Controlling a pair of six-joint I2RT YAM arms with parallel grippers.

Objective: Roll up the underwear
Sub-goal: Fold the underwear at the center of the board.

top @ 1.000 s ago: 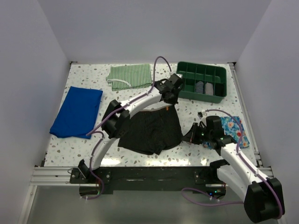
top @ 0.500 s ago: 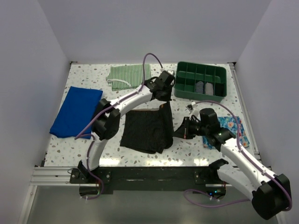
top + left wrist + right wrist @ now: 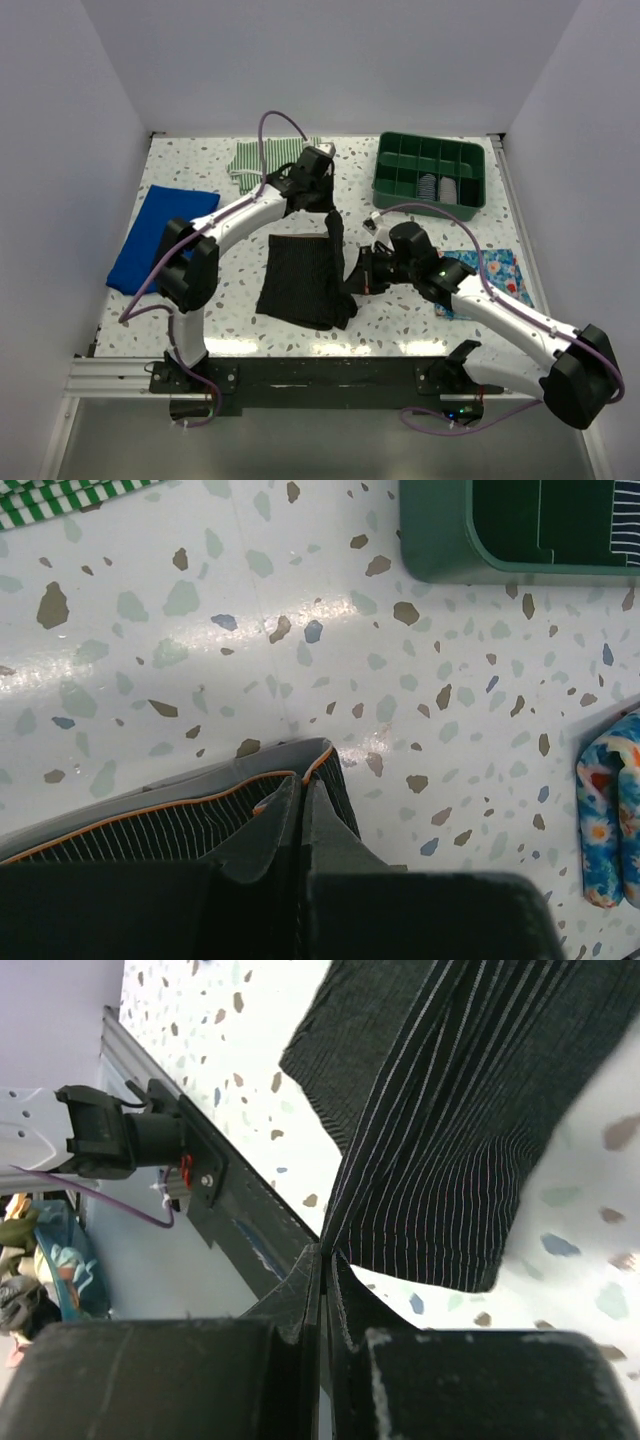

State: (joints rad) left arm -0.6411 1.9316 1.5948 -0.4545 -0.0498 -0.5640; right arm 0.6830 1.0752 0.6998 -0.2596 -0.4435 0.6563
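Note:
The underwear (image 3: pixel 300 275) is black with thin pale stripes and an orange-trimmed waistband, and lies at the table's middle with its right side lifted and folded leftward. My left gripper (image 3: pixel 331 210) is shut on the waistband's far right corner; in the left wrist view the fingertips (image 3: pixel 302 780) pinch the orange-edged band (image 3: pixel 150 825). My right gripper (image 3: pixel 353 276) is shut on the near right edge. The right wrist view shows the striped fabric (image 3: pixel 470 1110) hanging from the closed jaws of that gripper (image 3: pixel 325 1250).
A green divided tray (image 3: pixel 430 172) holding rolled items stands at the back right. A green-and-white striped cloth (image 3: pixel 262 158) lies at the back, a blue cloth (image 3: pixel 160 238) on the left, and a blue floral cloth (image 3: pixel 503 270) on the right under my right arm.
Both grippers have moved left with the underwear's right edge, drawing it over the rest. The garment now looks narrower.

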